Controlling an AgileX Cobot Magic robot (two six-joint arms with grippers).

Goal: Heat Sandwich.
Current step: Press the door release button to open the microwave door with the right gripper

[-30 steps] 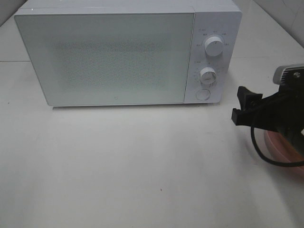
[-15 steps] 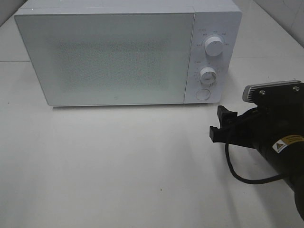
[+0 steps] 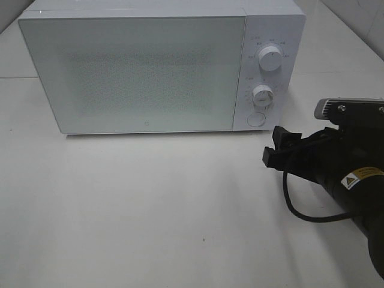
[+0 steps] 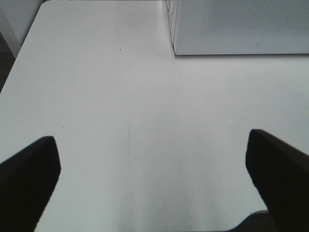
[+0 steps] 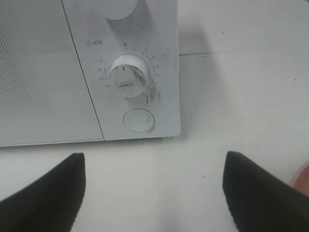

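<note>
The sandwich is out of view in every frame. The white microwave [image 3: 138, 72] stands at the back of the table with its door shut. My right gripper [image 3: 273, 146] hovers open over the table, just in front of and to the right of the control panel, with nothing between its fingers. The right wrist view looks between the open right gripper [image 5: 154, 164] at the lower knob [image 5: 128, 72] and the round door button [image 5: 137, 120]. My left gripper [image 4: 152, 145] is open and empty over bare table, with the microwave [image 4: 231, 24] ahead of it.
A sliver of a pink plate [image 5: 301, 176] shows at the edge of the right wrist view; my right arm hides it from the high camera. An upper knob [image 3: 271, 59] sits above the lower knob [image 3: 263, 95]. The white table [image 3: 150, 210] stretches in front of the microwave.
My right arm has swung in from the right edge toward the front of the microwave's control panel and now covers the pink plate. Its jaws stayed open.
</note>
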